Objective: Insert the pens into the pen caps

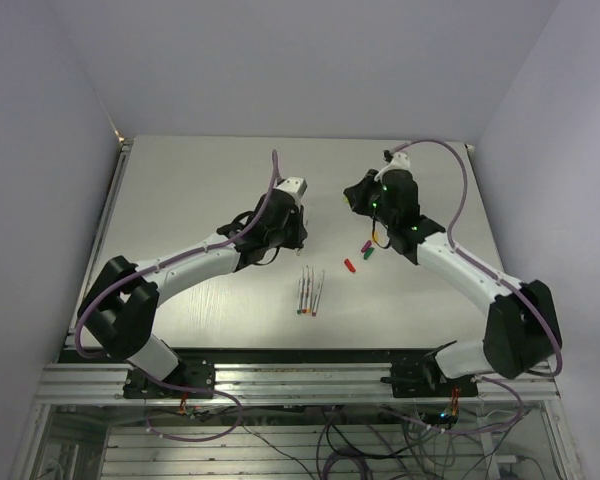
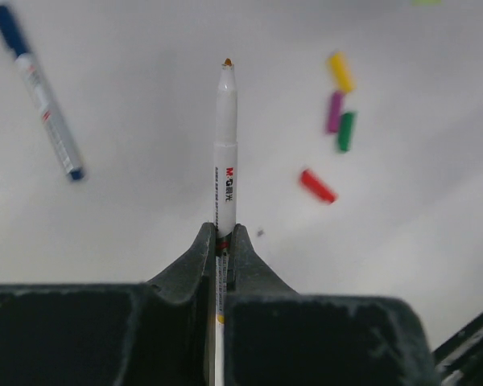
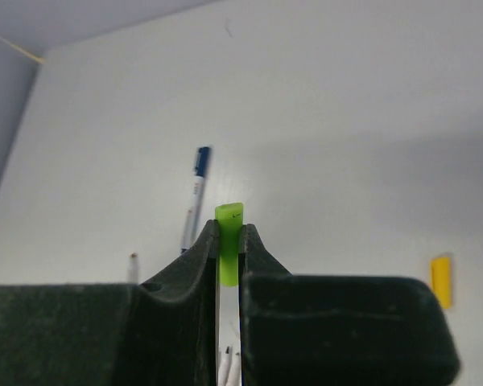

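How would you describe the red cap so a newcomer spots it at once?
On the pale table, find the loose pens near its front middle. Farther back and right of them sits a group of caps; the red cap lies apart from the others, closest to the pens, and is the only red one.

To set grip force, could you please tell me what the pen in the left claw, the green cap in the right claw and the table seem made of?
The held pen looks like smooth plastic: glossy white barrel, printed lettering. The green cap is likely moulded plastic: evenly bright. The table is a matte pale sheet, perhaps painted metal or laminate.
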You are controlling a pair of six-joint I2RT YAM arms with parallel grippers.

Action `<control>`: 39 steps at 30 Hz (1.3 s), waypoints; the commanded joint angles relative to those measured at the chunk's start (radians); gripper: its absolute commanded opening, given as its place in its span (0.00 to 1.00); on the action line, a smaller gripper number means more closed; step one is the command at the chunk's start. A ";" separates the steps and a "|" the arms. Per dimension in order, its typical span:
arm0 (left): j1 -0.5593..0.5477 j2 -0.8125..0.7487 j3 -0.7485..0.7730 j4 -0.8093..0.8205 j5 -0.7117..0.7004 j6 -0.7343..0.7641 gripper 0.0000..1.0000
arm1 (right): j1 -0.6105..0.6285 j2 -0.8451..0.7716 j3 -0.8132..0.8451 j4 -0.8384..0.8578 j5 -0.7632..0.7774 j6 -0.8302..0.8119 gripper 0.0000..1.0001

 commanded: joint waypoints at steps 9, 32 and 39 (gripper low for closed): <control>0.005 -0.009 0.016 0.413 0.320 -0.142 0.07 | -0.003 -0.226 -0.176 0.362 -0.108 -0.010 0.00; 0.002 -0.075 -0.018 0.419 0.397 -0.152 0.07 | 0.001 -0.218 -0.202 0.457 -0.114 0.051 0.00; 0.001 -0.077 -0.016 0.405 0.385 -0.147 0.07 | 0.008 -0.214 -0.214 0.484 -0.121 0.080 0.00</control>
